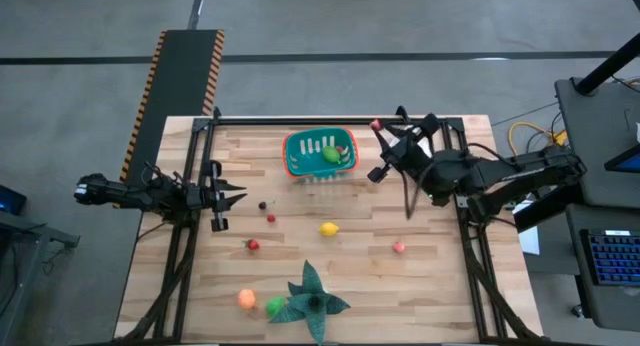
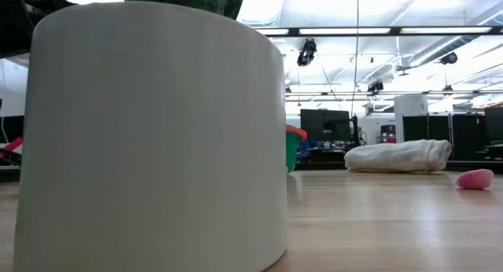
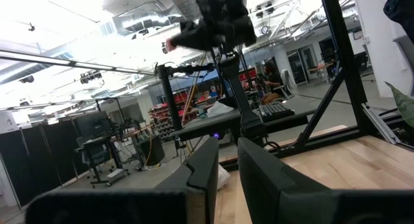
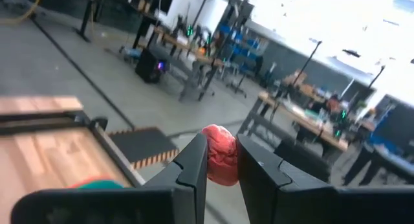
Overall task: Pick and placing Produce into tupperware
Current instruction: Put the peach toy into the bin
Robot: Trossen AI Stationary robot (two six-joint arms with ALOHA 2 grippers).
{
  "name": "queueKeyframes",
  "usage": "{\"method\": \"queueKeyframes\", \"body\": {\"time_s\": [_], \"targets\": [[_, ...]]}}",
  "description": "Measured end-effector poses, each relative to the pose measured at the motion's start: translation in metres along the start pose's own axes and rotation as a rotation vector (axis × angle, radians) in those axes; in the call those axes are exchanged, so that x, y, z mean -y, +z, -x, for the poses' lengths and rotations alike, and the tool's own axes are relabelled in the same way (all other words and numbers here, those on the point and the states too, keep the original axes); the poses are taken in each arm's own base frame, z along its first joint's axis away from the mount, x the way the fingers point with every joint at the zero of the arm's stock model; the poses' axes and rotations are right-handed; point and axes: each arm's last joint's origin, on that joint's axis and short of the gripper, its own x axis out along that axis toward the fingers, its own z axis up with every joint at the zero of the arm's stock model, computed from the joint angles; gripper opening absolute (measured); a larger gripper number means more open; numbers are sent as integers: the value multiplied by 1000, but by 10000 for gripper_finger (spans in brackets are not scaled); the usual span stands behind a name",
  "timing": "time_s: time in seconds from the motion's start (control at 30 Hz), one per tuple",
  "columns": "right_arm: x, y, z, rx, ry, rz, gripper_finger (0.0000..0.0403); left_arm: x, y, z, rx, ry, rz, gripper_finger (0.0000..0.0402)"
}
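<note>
Our right end effector (image 4: 222,160) pinches a red produce piece (image 4: 220,153) beside the tupperware (image 1: 320,153), ready to drop it in; our left end effector (image 3: 226,166) waits narrow.

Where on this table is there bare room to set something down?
Bare: the strip between the tub and the lemon, and the near right corner beyond the pink piece. Crowded: the near edge around the leafy thing, orange piece and green piece.
</note>
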Motion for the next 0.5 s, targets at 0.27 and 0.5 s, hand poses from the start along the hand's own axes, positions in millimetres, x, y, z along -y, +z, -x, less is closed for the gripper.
{"method": "queueKeyframes", "body": {"time_s": [0.27, 0.5], "targets": [[-12, -33, -10, -80, -14, -9, 65, 0, 0, 0, 0, 0, 0, 46], [0, -10, -10, 2, -25, -7, 65, 0, 0, 0, 0, 0, 0, 46]]}}
